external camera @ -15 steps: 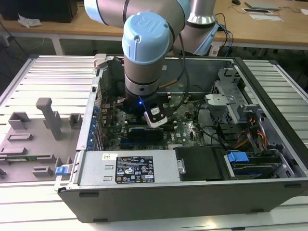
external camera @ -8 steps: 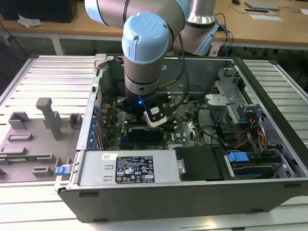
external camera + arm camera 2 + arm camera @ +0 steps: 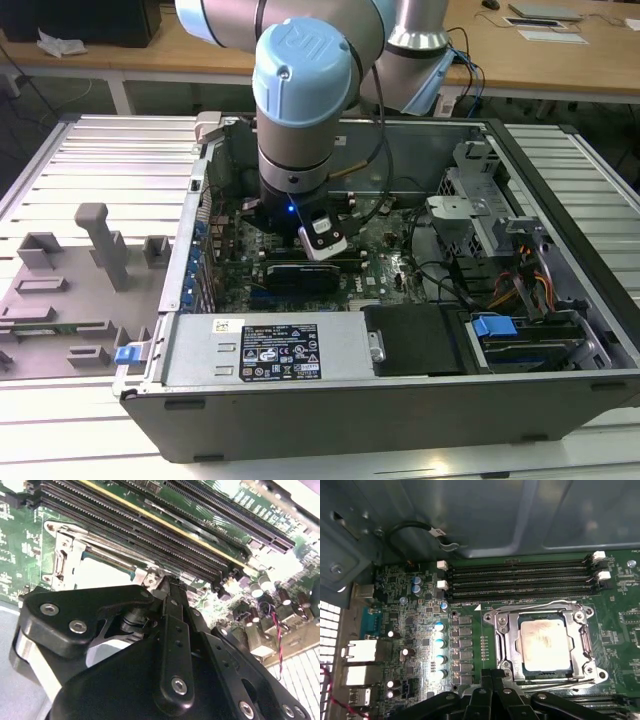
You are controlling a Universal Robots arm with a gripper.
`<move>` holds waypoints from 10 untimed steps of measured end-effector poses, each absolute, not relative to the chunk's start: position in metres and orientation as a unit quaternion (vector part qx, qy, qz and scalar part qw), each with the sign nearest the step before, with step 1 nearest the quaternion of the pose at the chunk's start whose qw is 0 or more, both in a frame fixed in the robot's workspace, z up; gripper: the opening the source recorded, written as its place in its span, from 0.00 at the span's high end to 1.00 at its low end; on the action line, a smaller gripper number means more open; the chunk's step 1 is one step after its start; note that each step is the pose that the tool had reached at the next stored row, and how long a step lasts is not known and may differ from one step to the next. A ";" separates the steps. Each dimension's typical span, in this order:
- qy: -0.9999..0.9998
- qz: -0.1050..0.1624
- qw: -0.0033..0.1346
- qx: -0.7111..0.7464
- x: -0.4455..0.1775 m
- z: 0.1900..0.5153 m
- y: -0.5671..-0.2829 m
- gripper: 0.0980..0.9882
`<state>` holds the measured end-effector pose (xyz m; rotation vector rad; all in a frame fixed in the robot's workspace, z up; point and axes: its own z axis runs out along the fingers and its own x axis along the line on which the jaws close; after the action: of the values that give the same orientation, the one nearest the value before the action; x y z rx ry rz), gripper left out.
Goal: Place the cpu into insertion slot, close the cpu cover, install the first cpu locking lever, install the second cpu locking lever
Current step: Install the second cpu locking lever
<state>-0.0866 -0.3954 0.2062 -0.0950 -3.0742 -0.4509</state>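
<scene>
The cpu, a square chip with a silvery-beige top, lies flat in its socket on the green motherboard. The cpu cover, a metal frame with an open middle, is down around it. A thin wire lever runs along the socket's side nearest the memory slots. Another lever lies along the opposite side. My gripper is shut, its black tips right at the socket's corner on that opposite side. The second wrist view shows the gripper touching the cover's edge, beside the cpu. I cannot see whether anything thin is pinched.
Long black memory slots lie just beyond the socket, with the case wall behind. Capacitors and rear ports flank it. In the exterior view the arm reaches into the open case, over the motherboard.
</scene>
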 end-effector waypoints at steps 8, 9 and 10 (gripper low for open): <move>-0.989 -0.145 0.016 -0.031 -0.084 0.225 -0.395 0.99; -0.989 -0.145 0.017 -0.031 -0.082 0.225 -0.395 0.99; -0.989 -0.145 0.017 -0.031 -0.073 0.225 -0.395 0.99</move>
<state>-0.0731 -0.3952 0.2248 -0.0951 -3.0725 -0.4505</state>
